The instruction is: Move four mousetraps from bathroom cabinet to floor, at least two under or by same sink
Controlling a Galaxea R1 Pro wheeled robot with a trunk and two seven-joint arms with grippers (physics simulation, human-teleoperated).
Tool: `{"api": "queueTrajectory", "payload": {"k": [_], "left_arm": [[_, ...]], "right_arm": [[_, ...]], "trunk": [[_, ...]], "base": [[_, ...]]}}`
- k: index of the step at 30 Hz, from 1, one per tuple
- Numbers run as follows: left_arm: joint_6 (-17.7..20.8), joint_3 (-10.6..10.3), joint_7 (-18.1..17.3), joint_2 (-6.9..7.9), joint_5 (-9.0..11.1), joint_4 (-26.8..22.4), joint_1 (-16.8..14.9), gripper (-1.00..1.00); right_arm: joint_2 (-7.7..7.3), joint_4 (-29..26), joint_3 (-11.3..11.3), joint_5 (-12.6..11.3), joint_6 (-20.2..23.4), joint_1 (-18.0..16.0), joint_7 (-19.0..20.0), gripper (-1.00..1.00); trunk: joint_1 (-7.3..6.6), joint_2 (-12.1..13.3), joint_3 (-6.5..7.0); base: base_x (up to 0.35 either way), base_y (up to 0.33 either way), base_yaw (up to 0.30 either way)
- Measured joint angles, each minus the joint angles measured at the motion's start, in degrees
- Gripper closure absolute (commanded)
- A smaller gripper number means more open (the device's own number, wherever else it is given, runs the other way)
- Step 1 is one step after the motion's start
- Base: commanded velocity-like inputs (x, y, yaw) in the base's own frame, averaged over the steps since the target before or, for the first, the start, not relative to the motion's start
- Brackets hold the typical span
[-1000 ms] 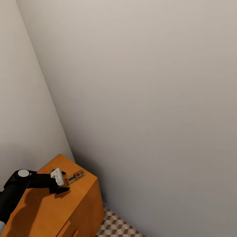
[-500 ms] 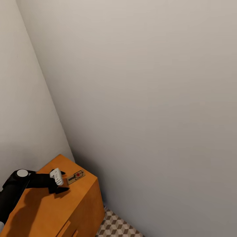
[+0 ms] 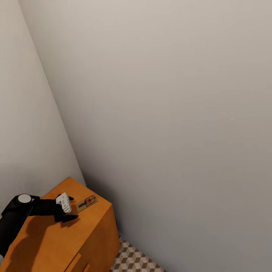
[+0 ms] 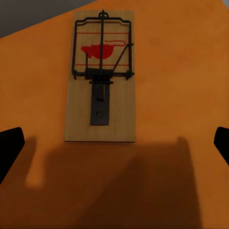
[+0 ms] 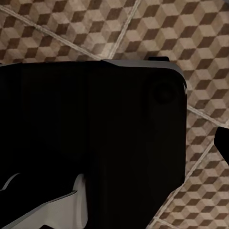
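One mousetrap (image 3: 87,203), a small wooden board with a dark wire and a red mark, lies flat on top of the orange-brown cabinet (image 3: 56,238) near its far right corner. My left gripper (image 3: 71,207) hovers low over the cabinet top just short of the trap, open, with nothing between its fingers. In the left wrist view the mousetrap (image 4: 100,81) lies ahead of the open left gripper (image 4: 114,145), whose dark fingertips (image 4: 9,148) sit at the picture's edges. The right wrist view looks down at the cube-patterned bathroom floor (image 5: 157,28), with one right fingertip (image 5: 222,142) far out at the edge.
Two plain pale walls meet in a corner right behind the cabinet. A strip of bathroom floor (image 3: 136,260) lies between the cabinet's right side and the wall. The robot's own black body (image 5: 90,133) takes up much of the right wrist view.
My left arm and gripper have drawn back very slightly to the left, away from the mousetrap. The trap has not moved.
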Motion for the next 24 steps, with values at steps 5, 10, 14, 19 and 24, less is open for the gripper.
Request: {"api": "queueTrajectory", "payload": {"k": [5, 10, 14, 19, 24], "left_arm": [[0.0, 0.0, 0.0, 0.00, 0.0, -0.1, 0.0, -1.00], [0.1, 0.0, 0.0, 0.00, 0.0, -0.1, 0.0, -1.00], [0.1, 0.0, 0.0, 0.00, 0.0, -0.1, 0.0, -1.00], [0.1, 0.0, 0.0, 0.00, 0.0, -0.1, 0.0, -1.00], [0.1, 0.0, 0.1, -0.05, 0.0, -0.1, 0.0, -1.00]], "right_arm": [[0.00, 0.0, 0.0, 0.0, 0.0, 0.0, 0.0, -1.00], [-0.02, 0.0, 0.0, 0.0, 0.0, 0.0, 0.0, -1.00], [-0.03, 0.0, 0.0, 0.0, 0.0, 0.0, 0.0, -1.00], [-0.03, 0.0, 0.0, 0.0, 0.0, 0.0, 0.0, -1.00], [-0.01, 0.0, 0.0, 0.0, 0.0, 0.0, 0.0, -1.00]], "trunk": [[0.00, 0.0, -0.19], [0.00, 0.0, -0.49], [0.00, 0.0, -0.78], [0.00, 0.0, -1.15], [-0.02, 0.0, -1.39]], "base": [[0.000, 0.000, 0.000], [0.000, 0.000, 0.000], [0.000, 0.000, 0.000], [0.018, 0.000, 0.000], [0.150, 0.000, 0.000]]}}
